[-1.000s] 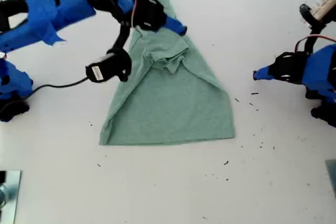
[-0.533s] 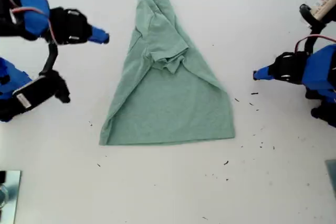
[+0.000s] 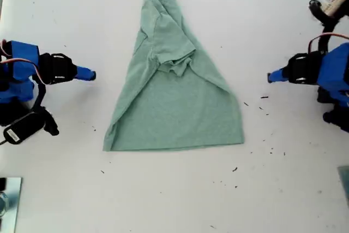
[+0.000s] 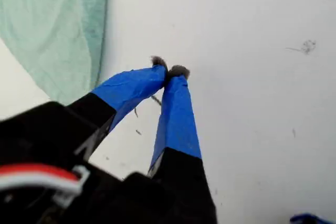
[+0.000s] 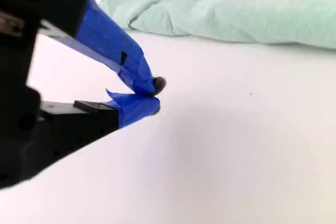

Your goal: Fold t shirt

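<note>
Roughly halfway, we judge: the t shirt (image 3: 174, 107) lies mid-worktop (image 3: 174, 200), its sides folded in to a taper, with the crosswise folds left to do. Our first end effector (image 4: 169, 72) and second end effector (image 5: 156, 94) are pinched closed and empty, clear of the cloth. Only the exterior view shows the whole shirt, and only the wrist views show the tips meeting.

No text, label or number can be read anywhere in these views.
</note>
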Controlling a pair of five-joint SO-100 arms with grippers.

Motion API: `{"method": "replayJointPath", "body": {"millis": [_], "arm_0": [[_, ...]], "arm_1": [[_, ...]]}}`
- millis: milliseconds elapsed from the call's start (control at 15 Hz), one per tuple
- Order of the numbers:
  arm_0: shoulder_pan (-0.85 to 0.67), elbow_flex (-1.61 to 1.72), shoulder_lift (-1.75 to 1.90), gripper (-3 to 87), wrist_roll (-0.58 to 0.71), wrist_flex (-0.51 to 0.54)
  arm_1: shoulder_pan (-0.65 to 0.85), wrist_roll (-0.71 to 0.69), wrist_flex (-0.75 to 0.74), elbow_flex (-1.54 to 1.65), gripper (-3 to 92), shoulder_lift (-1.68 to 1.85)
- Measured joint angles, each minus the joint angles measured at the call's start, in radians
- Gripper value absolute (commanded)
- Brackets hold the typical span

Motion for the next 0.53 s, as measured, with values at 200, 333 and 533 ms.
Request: {"method": "replayJointPath", "body": {"millis": [200, 333, 533], "arm_0": [[0.000, 0.041, 0.183, -0.3, 0.000, 0.060], [0.000, 0.041, 0.198, -0.3, 0.000, 0.060], [0.000, 0.044, 0.198, -0.3, 0.000, 0.060]], "arm_1": [[-0.121, -0.120, 0.236, -0.719, 9.0, -0.686], [-0.213, -0.207, 0.339, -1.193, 32.3, -1.054], [-0.245, -0.221, 0.344, -1.358, 36.4, -1.152]]}}
